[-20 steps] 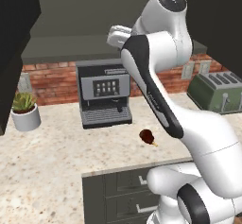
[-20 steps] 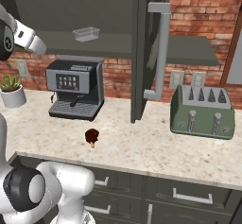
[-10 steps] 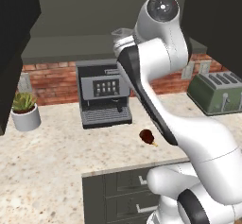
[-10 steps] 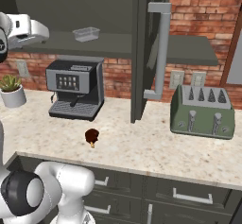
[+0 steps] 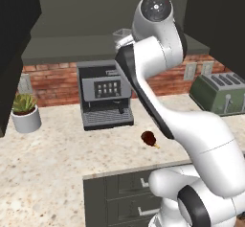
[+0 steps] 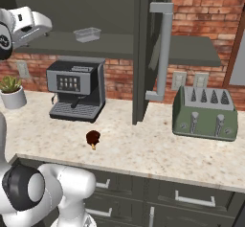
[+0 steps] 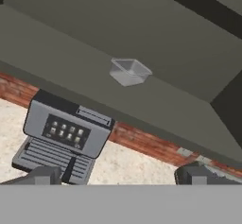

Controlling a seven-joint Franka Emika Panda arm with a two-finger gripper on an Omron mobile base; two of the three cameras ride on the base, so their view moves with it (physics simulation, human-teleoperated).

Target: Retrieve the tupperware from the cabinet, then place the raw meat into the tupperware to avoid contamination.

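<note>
**Open gripper raised toward the cabinet shelf, container untouched**

The dark grey-green upper wall cabinet (image 6: 143,53) stands open, its door with a long silver bar handle (image 6: 162,49) swung out over the speckled beige stone counter (image 6: 143,149). On the cabinet's bottom shelf sits one small, low, clear-grey rounded-rectangular plastic tupperware (image 7: 129,71), directly above the grey-and-black coffee machine (image 6: 76,89); it rests alone there, with nothing touching it.

The white arm's two-finger gripper (image 7: 118,175) is up at shelf height, above and in front of the coffee machine and well apart from the tupperware. Its jaws are spread as wide as they go and hold nothing; two dark fingertips (image 7: 42,175) show at the bottom of the hand view.

One small dark reddish-brown drumstick-shaped piece of raw meat (image 6: 93,137) lies on the counter in front of the coffee machine, near the counter's front edge.

To the coffee machine's right stands one green-grey four-slot toaster (image 6: 205,113); to its left, one small green plant in a white pot (image 6: 11,93). Both sit against the red brick wall (image 6: 206,10).
</note>
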